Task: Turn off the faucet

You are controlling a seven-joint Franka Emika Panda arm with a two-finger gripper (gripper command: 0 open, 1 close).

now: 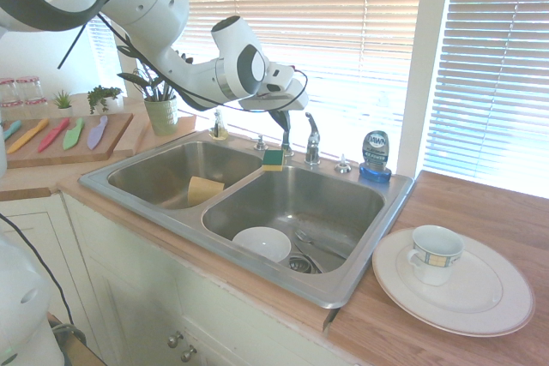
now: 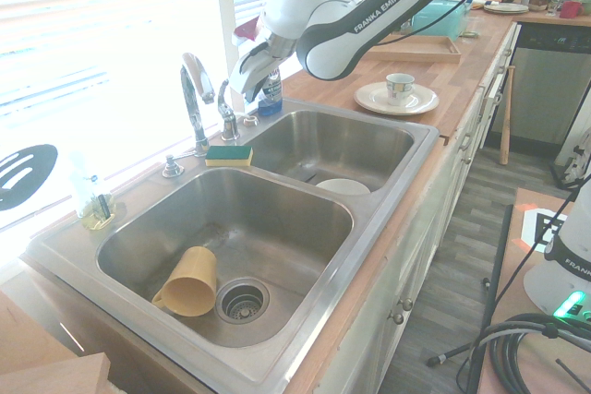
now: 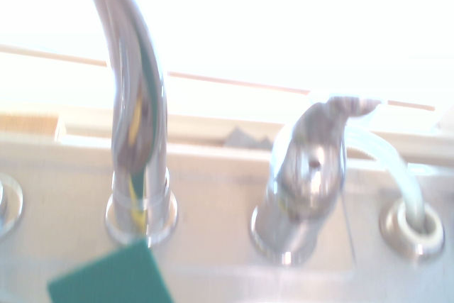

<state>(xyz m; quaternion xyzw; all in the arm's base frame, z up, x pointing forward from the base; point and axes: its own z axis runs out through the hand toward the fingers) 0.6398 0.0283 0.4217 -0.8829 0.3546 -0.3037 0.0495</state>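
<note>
The chrome faucet stands at the back rim of the sink, its arched spout point(image 2: 192, 89) beside the short lever handle point(image 2: 226, 113). In the first exterior view the spout is mostly hidden behind my hand and the lever handle point(image 1: 312, 137) shows just right of it. My gripper point(image 1: 280, 119) hangs in front of the faucet with its dark fingers shut and empty; from the other side the gripper point(image 2: 242, 86) sits just above and beside the handle, not clearly touching it. Close ahead in the wrist view are the spout point(image 3: 138, 125) and the handle point(image 3: 308, 175).
A green-and-yellow sponge point(image 1: 273, 159) lies on the divider at the faucet's base. A blue soap bottle point(image 1: 375, 155) stands at the right of the handle. A yellow cup point(image 2: 187, 282) lies in one basin, a white bowl point(image 1: 262, 243) in the other. A plate point(image 1: 480, 302) carrying a mug point(image 1: 434, 255) rests on the counter.
</note>
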